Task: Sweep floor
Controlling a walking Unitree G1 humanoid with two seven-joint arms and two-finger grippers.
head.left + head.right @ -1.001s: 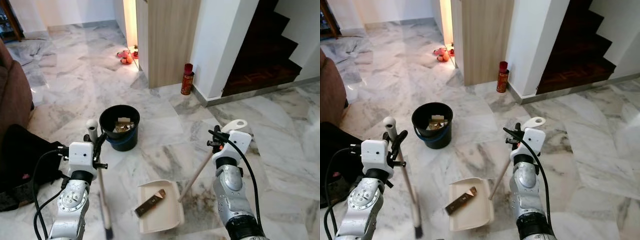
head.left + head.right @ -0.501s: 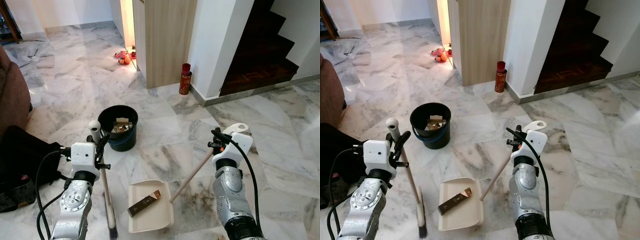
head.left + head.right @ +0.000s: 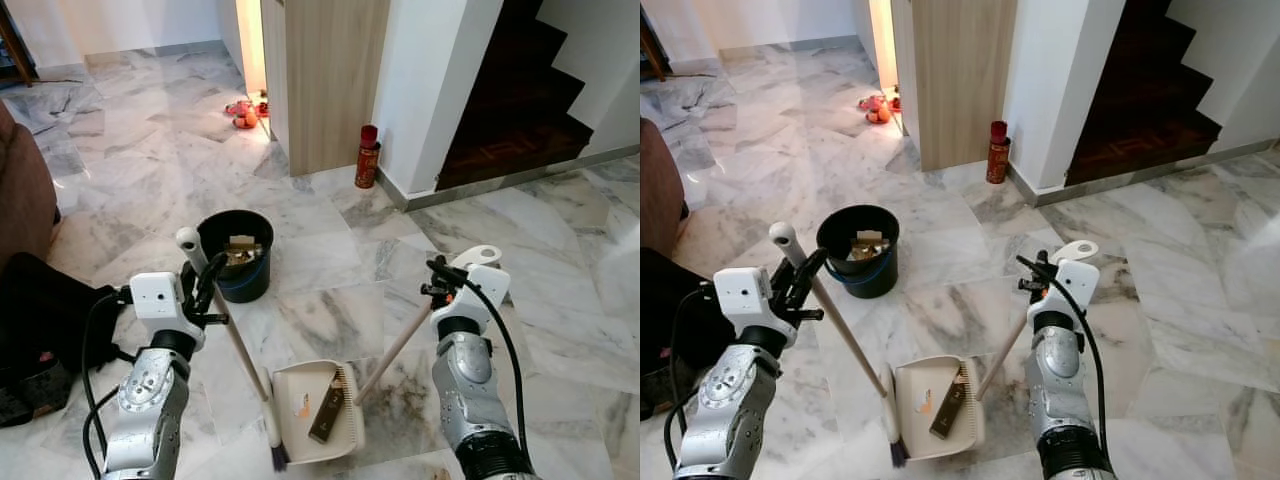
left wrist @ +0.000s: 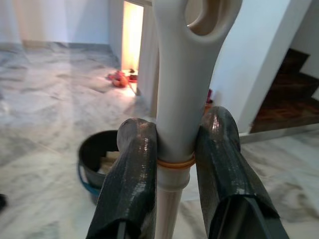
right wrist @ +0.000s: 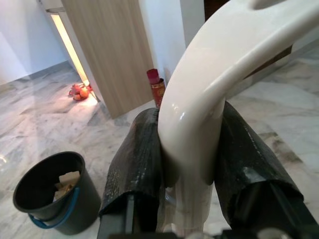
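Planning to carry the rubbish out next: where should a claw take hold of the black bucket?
Grip the black round plastic bucket by its bare top rim, coming straight down from above: it stands upright and open-mouthed. Its blue handle hangs low against the wall, hard to hook.

I saw the dustpan [image 3: 312, 415] ahead on the floor [image 3: 330, 300], broom [image 3: 232, 345] at its left, bucket [image 3: 238, 255] beyond.

At lower centre of the frame we see a dustpan [image 3: 930, 395] on the marble floor [image 3: 1200, 300], a brown scrap [image 3: 948, 410] lying in it. Our left pincer [image 3: 805, 275] grips the broom [image 3: 840, 335], its bristles beside the pan; our right pincer [image 3: 1032, 272] grips the pan's handle. A black bucket [image 3: 858, 250] stands above.
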